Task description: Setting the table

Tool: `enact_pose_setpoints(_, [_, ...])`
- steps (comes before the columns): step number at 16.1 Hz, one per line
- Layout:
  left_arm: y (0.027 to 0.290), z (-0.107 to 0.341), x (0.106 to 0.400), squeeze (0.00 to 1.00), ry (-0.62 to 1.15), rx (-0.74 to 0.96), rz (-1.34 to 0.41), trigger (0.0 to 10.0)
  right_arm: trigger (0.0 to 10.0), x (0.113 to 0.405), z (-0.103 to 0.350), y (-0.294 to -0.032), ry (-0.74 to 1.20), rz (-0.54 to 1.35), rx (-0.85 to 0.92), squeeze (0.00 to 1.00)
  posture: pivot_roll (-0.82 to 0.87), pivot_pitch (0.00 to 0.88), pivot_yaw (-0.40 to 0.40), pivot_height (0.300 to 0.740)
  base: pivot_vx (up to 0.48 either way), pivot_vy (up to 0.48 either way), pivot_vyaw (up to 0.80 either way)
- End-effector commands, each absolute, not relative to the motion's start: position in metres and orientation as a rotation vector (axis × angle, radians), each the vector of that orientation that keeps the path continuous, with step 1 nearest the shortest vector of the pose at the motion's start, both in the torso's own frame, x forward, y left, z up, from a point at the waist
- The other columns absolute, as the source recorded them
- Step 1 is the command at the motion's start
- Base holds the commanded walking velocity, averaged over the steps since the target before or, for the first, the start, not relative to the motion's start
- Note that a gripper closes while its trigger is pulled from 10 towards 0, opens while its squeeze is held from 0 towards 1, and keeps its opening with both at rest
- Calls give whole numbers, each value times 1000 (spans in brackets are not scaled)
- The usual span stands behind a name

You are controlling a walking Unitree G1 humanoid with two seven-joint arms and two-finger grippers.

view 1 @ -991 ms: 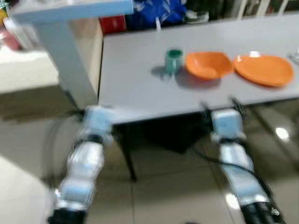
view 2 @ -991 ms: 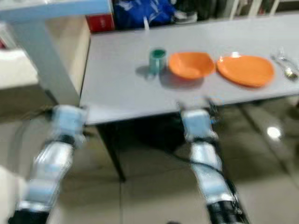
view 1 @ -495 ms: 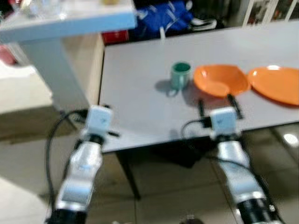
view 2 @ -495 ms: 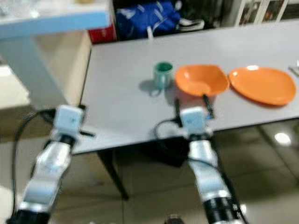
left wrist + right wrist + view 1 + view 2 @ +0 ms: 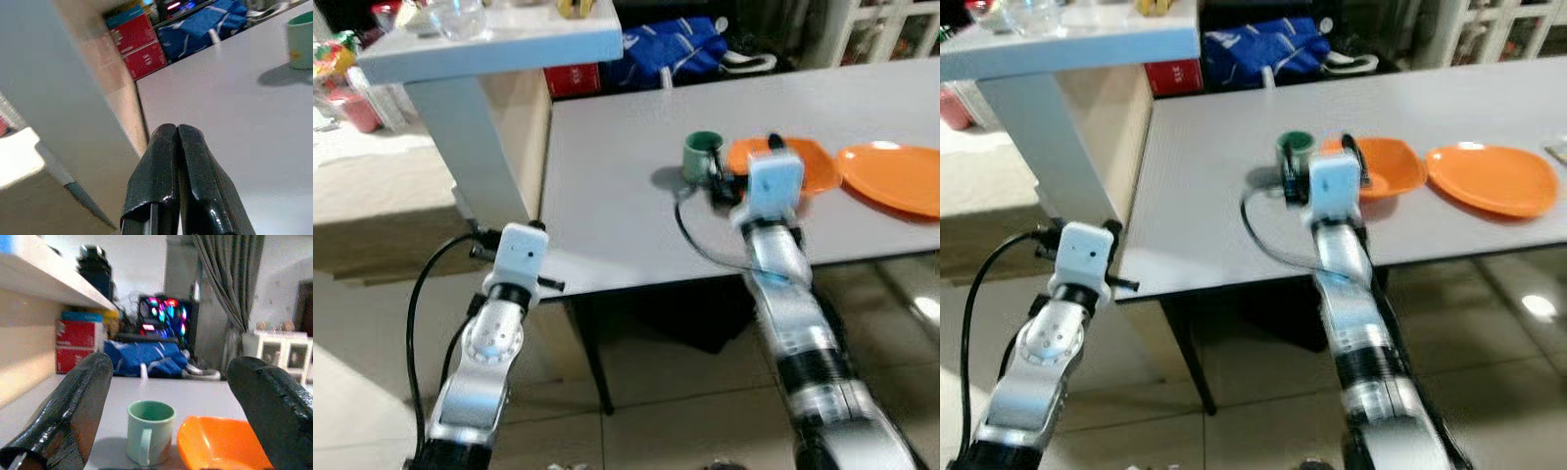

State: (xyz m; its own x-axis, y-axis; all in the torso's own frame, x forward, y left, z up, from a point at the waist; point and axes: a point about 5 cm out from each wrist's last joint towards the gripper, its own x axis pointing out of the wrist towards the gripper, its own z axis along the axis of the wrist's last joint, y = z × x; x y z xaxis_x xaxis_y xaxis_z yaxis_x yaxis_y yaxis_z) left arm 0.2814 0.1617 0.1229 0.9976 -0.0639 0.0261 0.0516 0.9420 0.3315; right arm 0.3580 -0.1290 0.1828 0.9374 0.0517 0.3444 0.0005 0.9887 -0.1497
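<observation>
A green mug (image 5: pixel 703 157) stands on the grey table (image 5: pixel 607 215), with an orange bowl (image 5: pixel 808 164) right beside it and an orange plate (image 5: pixel 893 180) further right. My right gripper (image 5: pixel 172 369) is held out over the table, open, with nothing between its fingers. Just ahead of it are the mug (image 5: pixel 149 432) and the bowl (image 5: pixel 220 443). My left gripper (image 5: pixel 176 131) is shut and empty, low at the table's near left corner.
A white shelf (image 5: pixel 489 39) on a thick post (image 5: pixel 470 147) stands at the table's left end, with a glass bowl on top. Behind the table lie a blue bag (image 5: pixel 675 54) and red boxes (image 5: pixel 573 78). Tiled floor lies below.
My right arm has reached forward over the table, up to the mug and bowl. The left arm stays at the table's corner. The camera has shifted and the blur has cleared.
</observation>
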Motion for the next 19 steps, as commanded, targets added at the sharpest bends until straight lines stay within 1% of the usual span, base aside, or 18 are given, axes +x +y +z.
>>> enact_pose_setpoints(1, [168,129,282,0,-46,354,-47,10000,10000,362,182,-130,-340,13,-125,0,-77,0,109,740,0,0,0])
enact_pose_setpoints(6, [169,130,278,0,-55,347,-37,10000,10000,367,175,-129,-300,16,-116,0,-63,0,101,740,434,0,0])
enact_pose_setpoints(12, [163,131,280,0,-61,339,-61,10000,10000,372,175,-126,-300,32,-99,0,-79,0,110,740,456,0,0])
enact_pose_setpoints(14, [160,132,282,0,-61,377,-84,10000,10000,372,174,-125,-299,30,-97,0,-80,0,115,740,465,0,0])
enact_pose_setpoints(16, [157,134,282,0,-70,389,-104,10000,10000,371,173,-122,-298,30,-97,0,-80,0,118,740,396,-266,0])
enact_pose_setpoints(18, [158,136,282,0,-75,360,-100,10000,10000,372,169,-121,-285,28,-93,0,-79,0,122,740,182,-154,0])
enact_pose_setpoints(19, [159,136,282,0,-72,362,-99,10000,10000,371,168,-119,-283,37,-95,0,-77,0,123,740,0,0,-650])
